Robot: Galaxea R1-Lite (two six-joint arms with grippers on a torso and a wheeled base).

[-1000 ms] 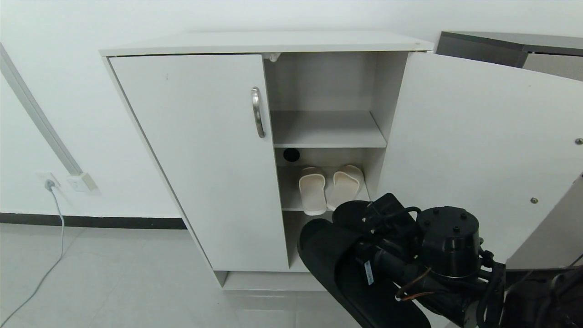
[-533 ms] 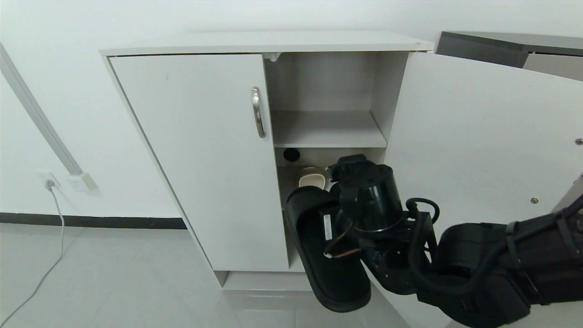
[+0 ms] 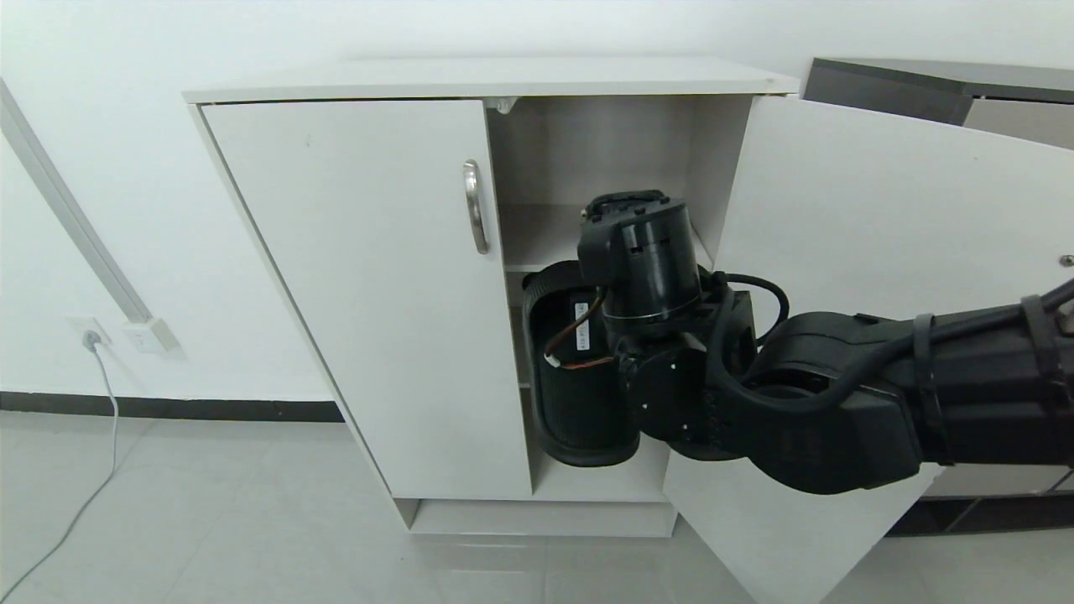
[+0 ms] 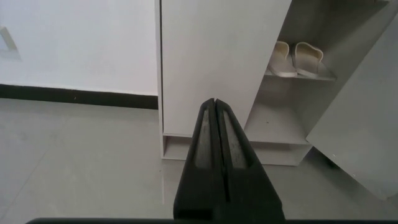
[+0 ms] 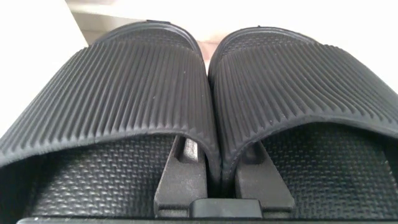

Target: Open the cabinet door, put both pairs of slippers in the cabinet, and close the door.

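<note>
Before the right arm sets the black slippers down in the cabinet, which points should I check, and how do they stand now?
1. Right door open wide: ok.
2. Black slippers pinched in right gripper: ok.
3. Bottom shelf bare for them: ok.
4. White slippers stored above it, out of the way: ok.
5. Gap between black slippers and left door: cannot tell.
6. Left gripper away from the cabinet: ok.

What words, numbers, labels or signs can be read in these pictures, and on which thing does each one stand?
Small white label in front of the black slippers held by the right gripper: print too small to read.
Cabinet, white slippers, wall socket: no readable text.
</note>
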